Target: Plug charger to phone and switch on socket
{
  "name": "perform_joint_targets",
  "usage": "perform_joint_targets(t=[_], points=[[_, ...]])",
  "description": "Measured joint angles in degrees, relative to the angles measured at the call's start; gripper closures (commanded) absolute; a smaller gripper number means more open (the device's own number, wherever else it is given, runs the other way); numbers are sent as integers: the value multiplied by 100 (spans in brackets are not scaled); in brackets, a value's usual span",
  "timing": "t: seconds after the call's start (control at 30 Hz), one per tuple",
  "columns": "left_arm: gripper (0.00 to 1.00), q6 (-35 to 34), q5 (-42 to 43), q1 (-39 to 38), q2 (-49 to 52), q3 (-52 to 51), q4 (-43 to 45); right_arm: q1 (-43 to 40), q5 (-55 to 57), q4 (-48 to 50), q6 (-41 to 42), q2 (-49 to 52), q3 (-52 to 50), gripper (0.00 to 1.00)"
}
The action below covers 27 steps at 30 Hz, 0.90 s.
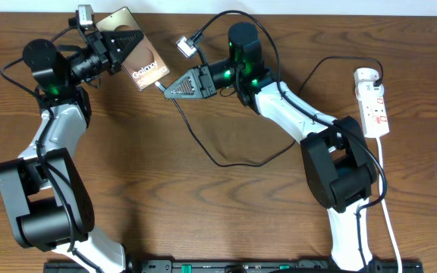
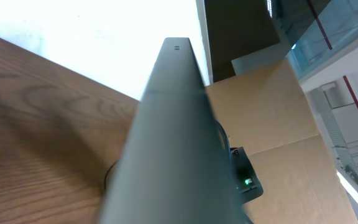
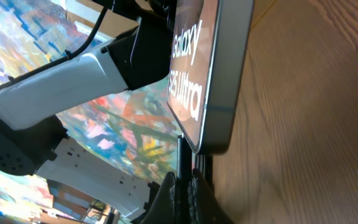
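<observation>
The brown phone (image 1: 144, 67) with white "Galaxy" lettering is held tilted above the table's far left by my left gripper (image 1: 120, 47), which is shut on its upper end. The left wrist view shows only the phone's grey edge (image 2: 173, 137); the fingers are hidden there. My right gripper (image 1: 170, 87) is shut on the charger (image 1: 203, 148) near its connector tip. In the right wrist view the fingertips (image 3: 166, 199) pinch the black charger (image 3: 180, 165), whose tip meets the phone's (image 3: 213, 74) lower edge. I cannot tell whether it is seated. The white socket (image 1: 375, 106) lies at the far right.
The charger cable loops across the middle of the wooden table (image 1: 226, 212) and runs up to the socket's far end (image 1: 370, 76). The socket's white cord (image 1: 389, 220) trails toward the front right edge. Both arm bases stand at the front.
</observation>
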Motion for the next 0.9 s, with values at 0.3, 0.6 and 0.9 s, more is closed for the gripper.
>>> perform_joint_targets(t=[0.3,0.6,0.9], points=[[93,39,-136,-42,0,0,0,0,66,61,203,0,0,99],[93,11,-424,-68,0,0,-2,-2,256,87,256,0,0,99],[93,13,-575,-68,0,0,-4,0,404,133,361,0,0,99]])
